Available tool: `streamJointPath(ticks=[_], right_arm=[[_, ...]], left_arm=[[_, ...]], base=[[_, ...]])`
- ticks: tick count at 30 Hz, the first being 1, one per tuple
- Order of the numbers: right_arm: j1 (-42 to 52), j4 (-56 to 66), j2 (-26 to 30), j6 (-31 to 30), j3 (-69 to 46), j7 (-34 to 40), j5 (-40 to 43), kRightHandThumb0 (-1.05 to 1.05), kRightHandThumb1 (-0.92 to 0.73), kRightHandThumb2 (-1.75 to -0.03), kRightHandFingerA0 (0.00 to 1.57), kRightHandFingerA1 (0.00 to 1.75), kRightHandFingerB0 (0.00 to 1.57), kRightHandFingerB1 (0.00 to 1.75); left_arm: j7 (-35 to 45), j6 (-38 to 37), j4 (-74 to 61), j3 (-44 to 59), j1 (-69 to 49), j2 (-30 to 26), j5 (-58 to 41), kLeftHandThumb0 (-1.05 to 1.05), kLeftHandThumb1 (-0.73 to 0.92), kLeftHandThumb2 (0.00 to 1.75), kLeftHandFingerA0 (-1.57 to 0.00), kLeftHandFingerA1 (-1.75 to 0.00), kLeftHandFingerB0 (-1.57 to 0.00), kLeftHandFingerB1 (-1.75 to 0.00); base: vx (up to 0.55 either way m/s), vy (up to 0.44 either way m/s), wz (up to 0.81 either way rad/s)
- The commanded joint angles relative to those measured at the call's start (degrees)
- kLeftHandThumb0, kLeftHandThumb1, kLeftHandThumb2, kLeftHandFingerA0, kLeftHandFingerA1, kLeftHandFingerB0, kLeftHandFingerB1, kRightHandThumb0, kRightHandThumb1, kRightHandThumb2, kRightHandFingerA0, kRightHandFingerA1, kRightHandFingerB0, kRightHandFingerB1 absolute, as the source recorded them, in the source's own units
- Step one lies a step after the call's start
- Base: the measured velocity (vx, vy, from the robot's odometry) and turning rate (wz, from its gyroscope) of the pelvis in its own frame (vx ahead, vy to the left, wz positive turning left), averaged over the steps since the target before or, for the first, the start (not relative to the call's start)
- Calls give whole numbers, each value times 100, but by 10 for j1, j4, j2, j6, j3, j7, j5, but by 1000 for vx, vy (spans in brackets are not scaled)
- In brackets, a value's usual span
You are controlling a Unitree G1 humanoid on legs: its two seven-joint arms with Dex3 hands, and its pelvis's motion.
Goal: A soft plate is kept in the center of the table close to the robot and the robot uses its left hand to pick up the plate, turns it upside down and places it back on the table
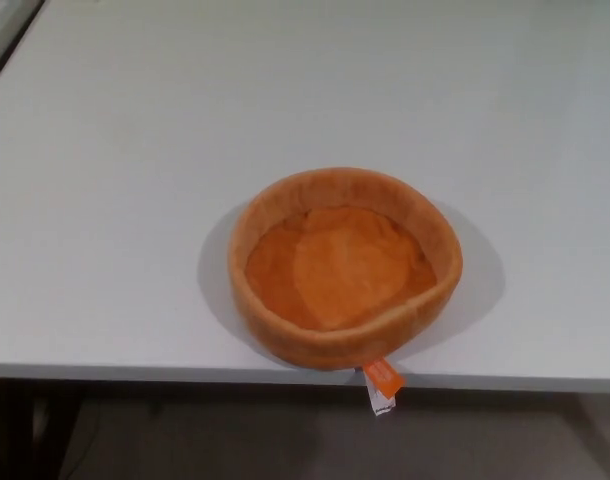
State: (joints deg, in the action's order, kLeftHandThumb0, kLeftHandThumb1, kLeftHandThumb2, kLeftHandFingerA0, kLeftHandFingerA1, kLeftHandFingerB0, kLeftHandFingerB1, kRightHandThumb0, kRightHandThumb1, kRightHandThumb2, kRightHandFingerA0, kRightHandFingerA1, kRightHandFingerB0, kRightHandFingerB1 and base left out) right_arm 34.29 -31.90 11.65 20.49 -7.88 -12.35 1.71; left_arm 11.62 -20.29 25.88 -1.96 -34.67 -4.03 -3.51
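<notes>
A soft orange plate (343,268) sits on a white table (135,200), seen from above by the head camera; it is round and plush, with a thick padded rim that stands up like a low wall, so it looks more like a shallow bowl; the rim is a dull orange, the inner floor a brighter orange with a paler, slightly wrinkled patch near its middle; the opening faces up; the plate rests at the near edge of the table, roughly midway along that edge, its closest side reaching the edge; a small orange and white tag (381,385) hangs from the plate's near side, dangling just past the table edge; a soft shadow rings the plate; neither robot hand shows, so the state of their fingers cannot be told.
</notes>
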Motion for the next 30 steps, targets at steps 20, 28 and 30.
streamJointPath(ticks=[20, 28, 30], right_arm=[[49, 23, 17, 278, -62, -152, 125, -68, -67, -105, 38, 54, 23, 46], [52, 22, 17, 290, -68, -163, 126, -77, -75, -73, 40, 38, 34, 37], [47, 16, 14, 290, -68, -169, 135, -76, -75, -73, 40, 38, 34, 37]], left_arm=[[144, -244, -78, 21, -72, 16, -133, -92, 78, 117, -1, -43, -15, -37], [146, -261, -93, 29, -79, 25, -141, -99, 80, 118, -3, -43, -12, -36], [149, -257, -103, 30, -76, 26, -147, -97, 91, 70, -12, -34, -15, -26]], base=[[0, 0, 0], [0, 0, 0], [0, 0, 0]])
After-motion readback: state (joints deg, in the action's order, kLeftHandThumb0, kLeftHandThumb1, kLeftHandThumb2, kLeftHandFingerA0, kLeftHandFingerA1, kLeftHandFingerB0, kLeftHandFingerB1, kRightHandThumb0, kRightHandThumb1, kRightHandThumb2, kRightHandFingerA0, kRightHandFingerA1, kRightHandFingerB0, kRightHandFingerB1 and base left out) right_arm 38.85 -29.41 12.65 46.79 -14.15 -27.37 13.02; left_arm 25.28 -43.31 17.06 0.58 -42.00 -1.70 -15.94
